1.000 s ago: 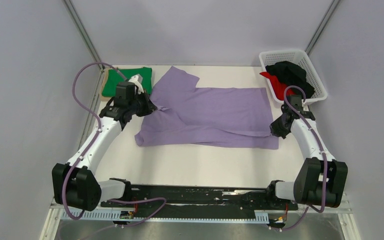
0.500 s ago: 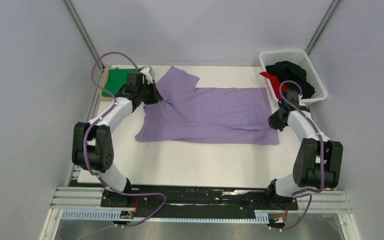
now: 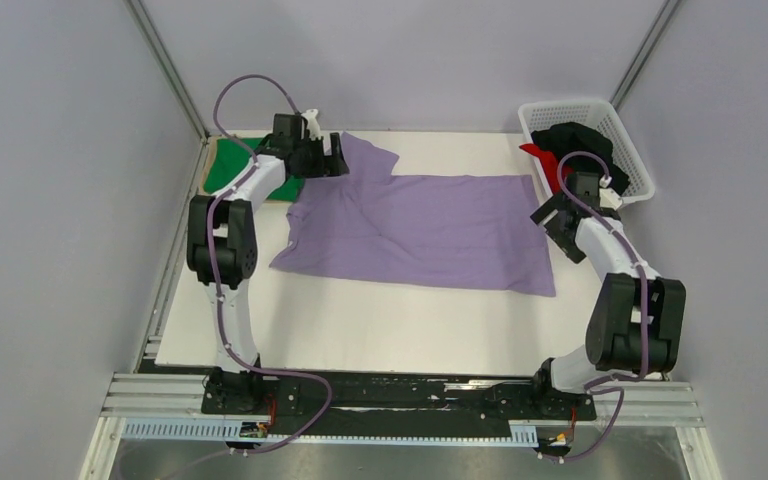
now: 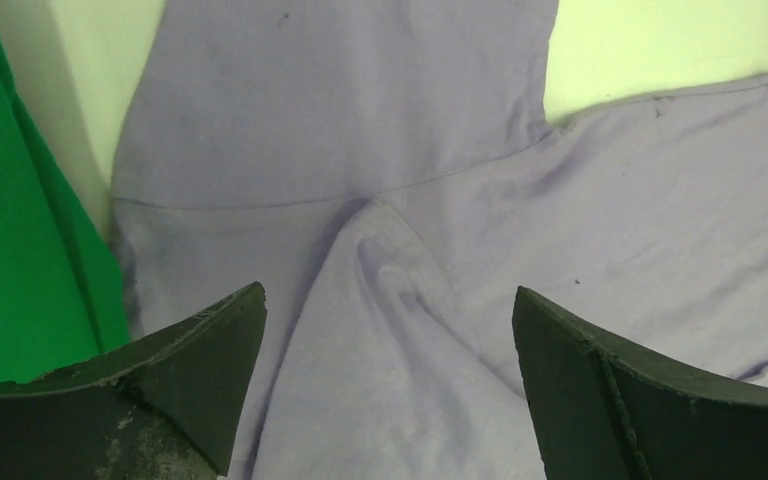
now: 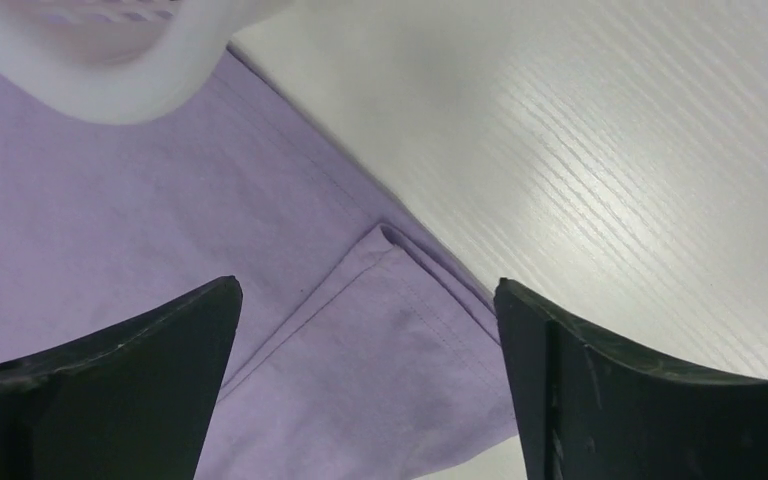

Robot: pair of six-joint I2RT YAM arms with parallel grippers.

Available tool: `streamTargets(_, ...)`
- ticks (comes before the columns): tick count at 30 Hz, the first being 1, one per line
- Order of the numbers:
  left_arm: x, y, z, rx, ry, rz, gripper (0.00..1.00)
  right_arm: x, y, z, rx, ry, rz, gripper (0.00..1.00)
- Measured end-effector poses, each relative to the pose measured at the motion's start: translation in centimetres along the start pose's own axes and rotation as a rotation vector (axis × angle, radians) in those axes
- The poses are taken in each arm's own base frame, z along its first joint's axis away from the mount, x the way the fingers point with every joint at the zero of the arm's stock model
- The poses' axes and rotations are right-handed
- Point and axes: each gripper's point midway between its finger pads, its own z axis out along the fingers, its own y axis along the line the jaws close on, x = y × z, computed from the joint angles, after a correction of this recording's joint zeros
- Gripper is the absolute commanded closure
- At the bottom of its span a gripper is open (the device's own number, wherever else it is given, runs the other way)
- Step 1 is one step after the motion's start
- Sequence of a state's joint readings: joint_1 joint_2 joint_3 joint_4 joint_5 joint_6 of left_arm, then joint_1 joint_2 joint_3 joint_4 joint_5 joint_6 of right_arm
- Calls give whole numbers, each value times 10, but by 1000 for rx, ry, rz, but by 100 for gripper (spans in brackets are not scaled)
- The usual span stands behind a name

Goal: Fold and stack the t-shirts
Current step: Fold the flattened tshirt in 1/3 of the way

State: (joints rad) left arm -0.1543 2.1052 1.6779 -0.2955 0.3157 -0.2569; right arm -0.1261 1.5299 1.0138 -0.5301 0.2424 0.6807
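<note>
Currently the left gripper (image 4: 385,300) and right gripper (image 5: 365,290) hover with jaws spread, empty, over the lilac t-shirt (image 3: 420,225) lying mid-table. A grab at its far-left sleeve might snag the neighbouring green t-shirt (image 3: 228,166), or catch only one layer.

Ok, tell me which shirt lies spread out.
The purple shirt; the green shirt is folded, the black shirt and red shirt are bunched in the basket.
</note>
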Motion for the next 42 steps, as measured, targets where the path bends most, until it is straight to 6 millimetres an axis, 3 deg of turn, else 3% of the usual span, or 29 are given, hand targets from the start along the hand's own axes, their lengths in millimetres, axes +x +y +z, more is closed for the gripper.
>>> streamTargets(3, -3, -5, -11, 3, -9, -13, 0, -7, 2, -13, -32, -34, 8, 0)
streamTargets(6, 7, -16, -40, 14, -12, -48, 0, -4, 4, -30, -83, -48, 10, 0)
streamTargets(10, 26, -37, -92, 49, -43, -93, 0, 20, 19, -39, -183, 6, -43, 0)
streamTargets(12, 37, -47, -105, 77, -46, -113, 0, 38, 29, -38, -236, 66, -84, 0)
streamTargets(16, 77, -52, -101, 116, 13, -169, 0, 66, 49, -30, -312, 158, -159, 0)
streamTargets(22, 167, -28, -82, 48, 209, -297, 0, 90, 48, -5, -284, 242, -188, 0)
streamTargets(25, 170, -24, -80, 38, 205, -321, 0, 97, 42, 5, -248, 265, -181, 0)
streamTargets(32, 176, -17, -87, 8, 192, -320, 0, 94, 38, 4, -281, 271, -94, 0)
streamTargets(37, 207, -13, -121, -54, 223, -334, 0, 109, 23, -10, -307, 287, -70, 0)
streamTargets(42, 248, -14, -162, -106, 281, -375, 0, 134, -6, -32, -263, 338, -42, 0)
